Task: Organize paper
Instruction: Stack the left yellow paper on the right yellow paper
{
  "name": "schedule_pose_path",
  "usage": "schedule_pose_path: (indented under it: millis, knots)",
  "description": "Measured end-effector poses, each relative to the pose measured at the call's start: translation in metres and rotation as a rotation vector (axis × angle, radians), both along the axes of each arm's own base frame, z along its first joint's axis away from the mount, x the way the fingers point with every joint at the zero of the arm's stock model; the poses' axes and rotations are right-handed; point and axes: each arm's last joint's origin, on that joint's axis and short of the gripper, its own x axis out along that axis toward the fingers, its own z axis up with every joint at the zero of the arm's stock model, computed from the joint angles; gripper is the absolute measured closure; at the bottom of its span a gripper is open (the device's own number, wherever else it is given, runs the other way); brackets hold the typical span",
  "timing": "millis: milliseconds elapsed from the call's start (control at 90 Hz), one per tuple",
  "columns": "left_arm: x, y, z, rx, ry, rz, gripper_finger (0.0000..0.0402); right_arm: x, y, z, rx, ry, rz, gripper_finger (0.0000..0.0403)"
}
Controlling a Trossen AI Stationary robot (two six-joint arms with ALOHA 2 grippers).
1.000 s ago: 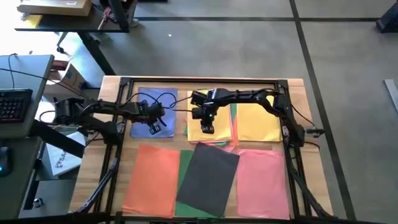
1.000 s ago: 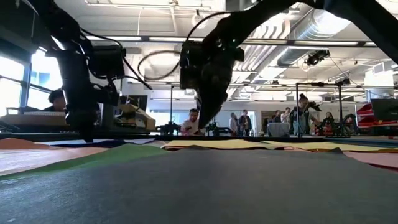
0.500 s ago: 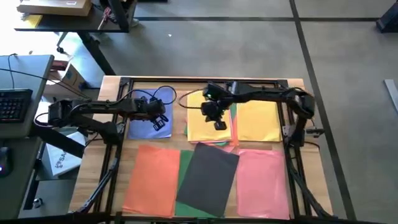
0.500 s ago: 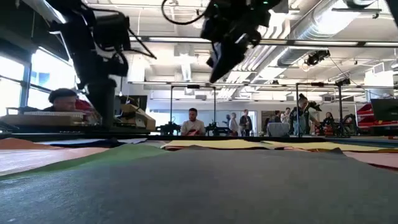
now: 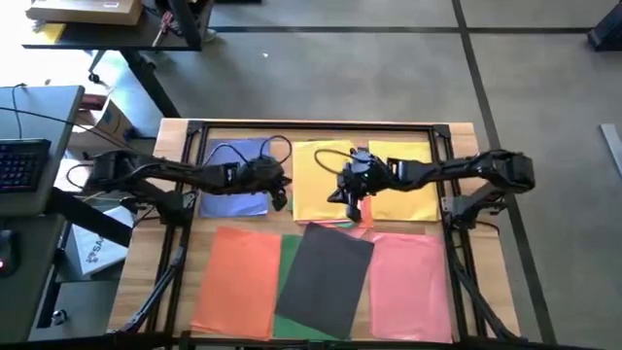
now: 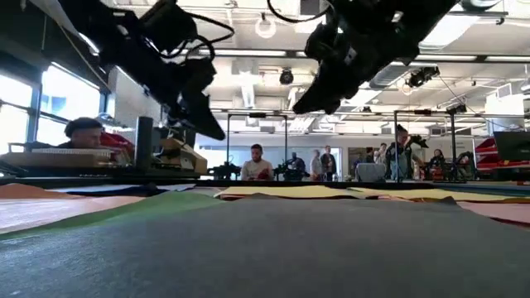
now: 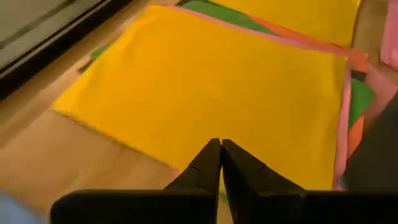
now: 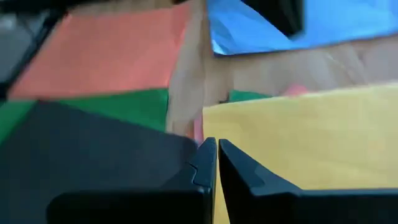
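Coloured paper lies flat over the wooden table: a blue sheet (image 5: pixel 231 185) at the far left, two yellow sheets (image 5: pixel 321 180) (image 5: pixel 403 185) at the far middle and right, and orange (image 5: pixel 238 277), green (image 5: pixel 289 258), dark grey (image 5: pixel 326 277) and pink (image 5: pixel 408 282) sheets along the near side. My left gripper (image 5: pixel 280 196) (image 7: pixel 219 149) hangs shut in the air between the blue sheet and the left yellow sheet (image 7: pixel 205 81). My right gripper (image 5: pixel 352 202) (image 8: pixel 216 149) hangs shut above the near edge of that yellow sheet (image 8: pixel 298 137), by the dark grey sheet (image 8: pixel 93 149).
Pink, green and orange edges (image 7: pixel 351 93) stick out from under the yellow sheets. A black frame (image 5: pixel 321 124) runs round the table top. A desk with a keyboard (image 5: pixel 24 160) stands to the left. People sit and stand in the room behind (image 6: pixel 257 161).
My left gripper has risen from over the blue sheet, tipped, and gone toward the table's right edge, up to the left yellow sheet. My right gripper has lifted off the yellow sheet and drifted a little to the right; its arm has swung out toward the right edge.
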Motion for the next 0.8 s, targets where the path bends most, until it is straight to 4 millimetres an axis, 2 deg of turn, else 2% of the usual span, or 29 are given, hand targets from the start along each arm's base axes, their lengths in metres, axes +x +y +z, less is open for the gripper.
schedule_pose_path:
  millis: [122, 200, 300, 478, 633, 800]
  knots:
    - [0.006, 0.0, -0.015, -0.014, 0.033, -0.001, 0.0402, -0.006, 0.011, -0.008, -0.18, 0.144, 0.02, 0.0365]
    - [0.008, 0.0, -0.025, -0.02, 0.067, 0.001, 0.0402, -0.012, 0.015, -0.012, -0.203, 0.24, -0.032, 0.0335]
    - [0.01, 0.002, -0.037, -0.041, 0.107, -0.008, 0.0402, -0.024, 0.013, -0.02, -0.081, 0.389, -0.169, 0.0294]
    - [0.016, 0.0, -0.055, -0.092, 0.134, -0.081, 0.0401, -0.033, 0.004, -0.026, 0.171, 0.472, -0.471, 0.0242]
    - [0.019, -0.002, -0.066, -0.174, 0.138, -0.15, 0.0402, -0.034, -0.01, -0.025, 0.418, 0.472, -0.719, 0.0227]
    - [0.02, -0.003, -0.065, -0.216, 0.117, -0.159, 0.0402, -0.037, -0.026, -0.031, 0.499, 0.494, -0.84, 0.0226]
